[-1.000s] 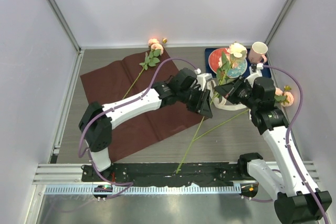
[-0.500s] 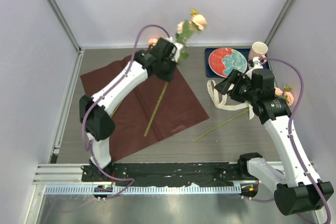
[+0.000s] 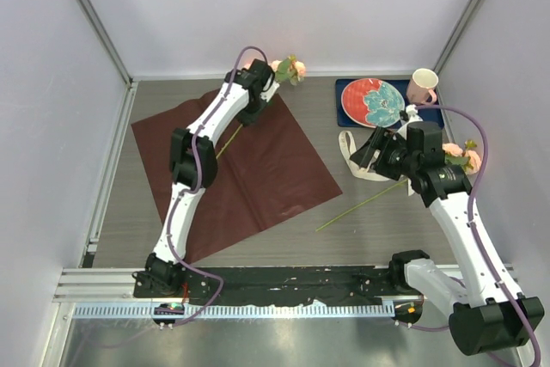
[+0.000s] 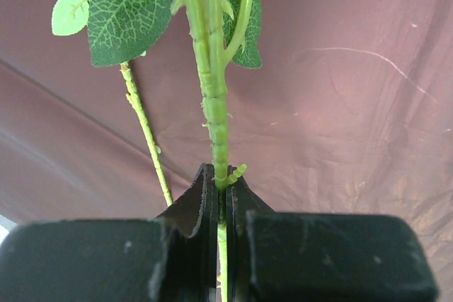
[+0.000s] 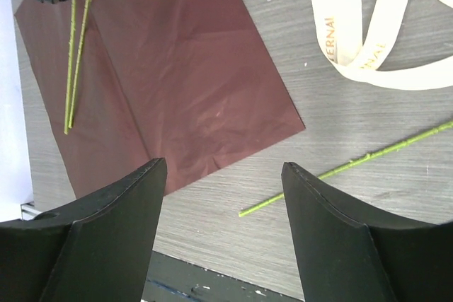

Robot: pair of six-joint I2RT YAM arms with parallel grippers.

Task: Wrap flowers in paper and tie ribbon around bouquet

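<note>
Table: plate, mug nr ribbon

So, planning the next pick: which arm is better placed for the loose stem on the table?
Right. The right gripper is open near that stem; the left gripper is shut on a rose over the paper.

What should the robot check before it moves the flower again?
1. Is the left pincer shut on the rose stem? Ok.
2. Is the red paper spread flat under it? Ok.
3. Is the second stem on the paper? Ok.
4. Is the right pincer open and holding nothing? Ok.
5. Are all the flowers on the paper? Not ok: a loose stem lies on the table.
6. Is the ribbon clear of the paper? Ok.
</note>
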